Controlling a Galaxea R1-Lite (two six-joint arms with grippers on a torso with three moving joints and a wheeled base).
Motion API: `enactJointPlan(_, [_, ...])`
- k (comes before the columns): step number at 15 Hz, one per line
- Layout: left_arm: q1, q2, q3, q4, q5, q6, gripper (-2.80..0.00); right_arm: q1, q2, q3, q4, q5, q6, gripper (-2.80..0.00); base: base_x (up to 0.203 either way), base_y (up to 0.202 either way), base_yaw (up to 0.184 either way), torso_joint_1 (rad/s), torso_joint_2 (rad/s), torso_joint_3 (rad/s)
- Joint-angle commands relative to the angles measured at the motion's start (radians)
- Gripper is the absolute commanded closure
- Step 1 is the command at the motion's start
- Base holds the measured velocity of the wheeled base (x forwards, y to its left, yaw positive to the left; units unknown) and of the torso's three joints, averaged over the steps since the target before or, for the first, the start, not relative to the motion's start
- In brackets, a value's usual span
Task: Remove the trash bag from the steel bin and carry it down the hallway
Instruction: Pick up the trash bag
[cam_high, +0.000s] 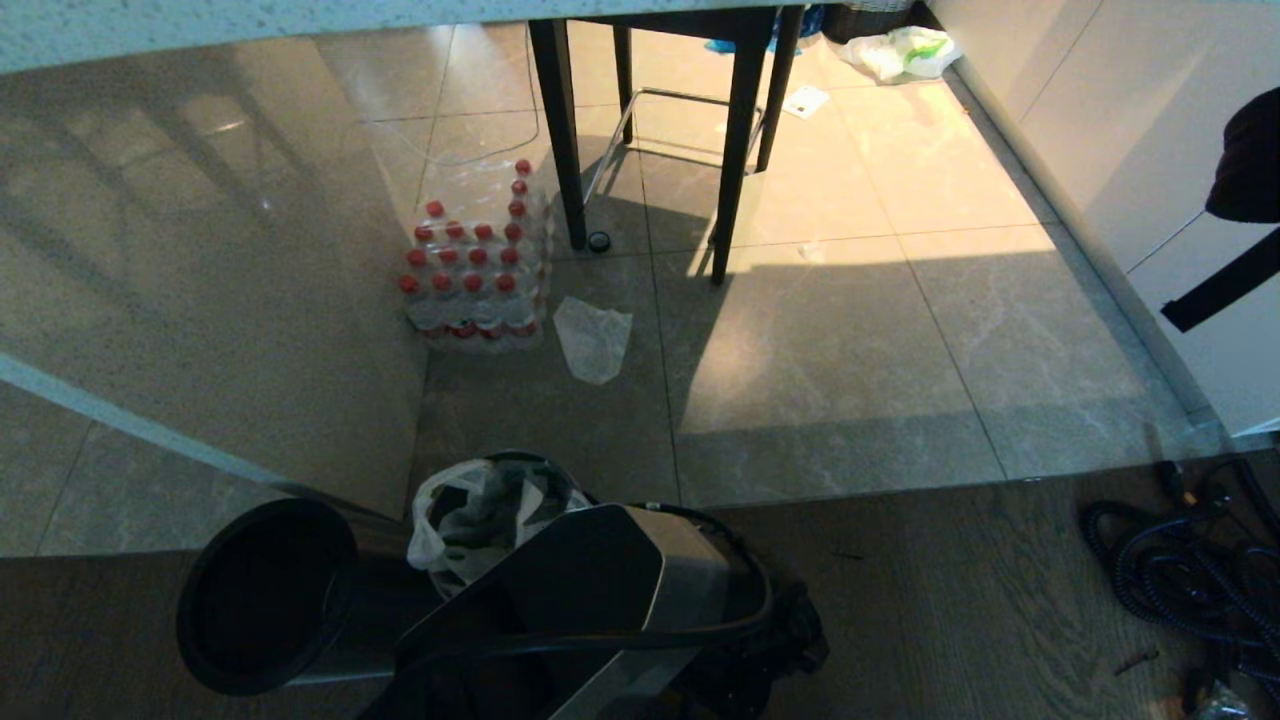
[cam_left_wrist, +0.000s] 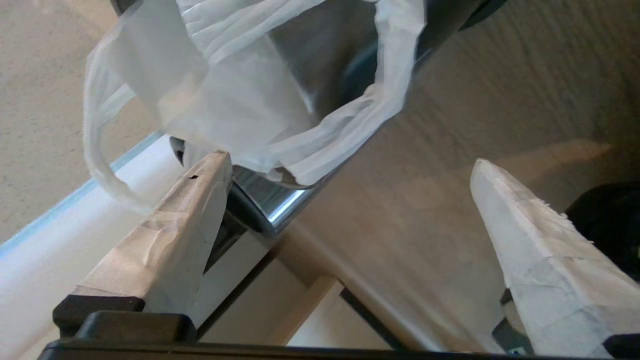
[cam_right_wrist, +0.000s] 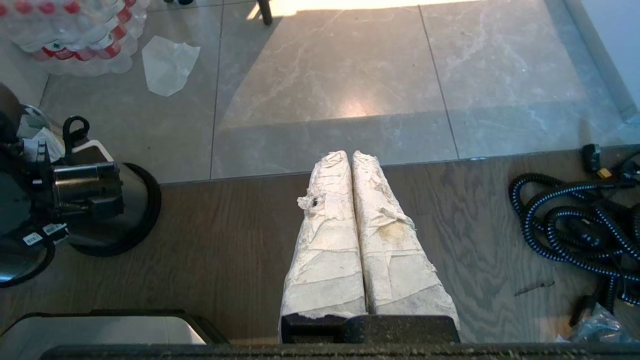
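The trash bag (cam_high: 470, 515) is thin white plastic and sits in the steel bin (cam_high: 528, 460) at the bottom middle of the head view, half hidden by my left arm (cam_high: 600, 585). In the left wrist view the trash bag (cam_left_wrist: 240, 95) drapes over the shiny steel bin rim (cam_left_wrist: 270, 205), and one loop handle (cam_left_wrist: 95, 150) hangs outside. My left gripper (cam_left_wrist: 350, 160) is open wide just short of the rim. One taped finger (cam_left_wrist: 170, 225) reaches the bag's draped edge, with nothing between the fingers. My right gripper (cam_right_wrist: 350, 156) is shut and hangs parked over the wooden floor. The hallway tiles (cam_high: 820, 330) lie ahead.
A second black-rimmed bin (cam_high: 265, 595) stands left of the steel one, against a glass panel. On the tiles are a pack of red-capped bottles (cam_high: 475, 275), a clear plastic sheet (cam_high: 593, 340) and black stool legs (cam_high: 740, 150). Coiled black cable (cam_high: 1180, 570) lies at the right.
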Motion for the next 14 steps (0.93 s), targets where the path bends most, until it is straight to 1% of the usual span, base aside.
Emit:
enactJointPlan(1, [0.004,0.005,0.0,0.005,0.013,-0.006,-2.8,0.0,0.0,0.037,-0.001,0.001,0.0,0.0,0.0,0.0,0.0,0.0,0.0,0.0])
enactJointPlan(3, [0.003,0.007,0.0,0.004,0.067,-0.015,-2.8,0.0,0.0,0.037,-0.001,0.001,-0.001,0.0,0.0,0.0,0.0,0.0,0.0,0.0])
enactJointPlan(5, [0.003,0.008,0.0,0.002,0.067,0.003,-2.8,0.0,0.0,0.037,-0.001,0.001,-0.001,0.0,0.0,0.0,0.0,0.0,0.0,0.0])
enactJointPlan(8, [0.003,0.008,0.0,0.004,0.065,0.004,-2.8,0.0,0.0,0.037,-0.001,0.001,0.0,0.0,0.0,0.0,0.0,0.0,0.0,0.0])
enactJointPlan(14, [0.004,0.011,-0.001,-0.002,0.07,0.004,-2.8,0.0,0.0,0.037,-0.001,0.001,0.0,0.0,0.0,0.0,0.0,0.003,0.0,-0.126])
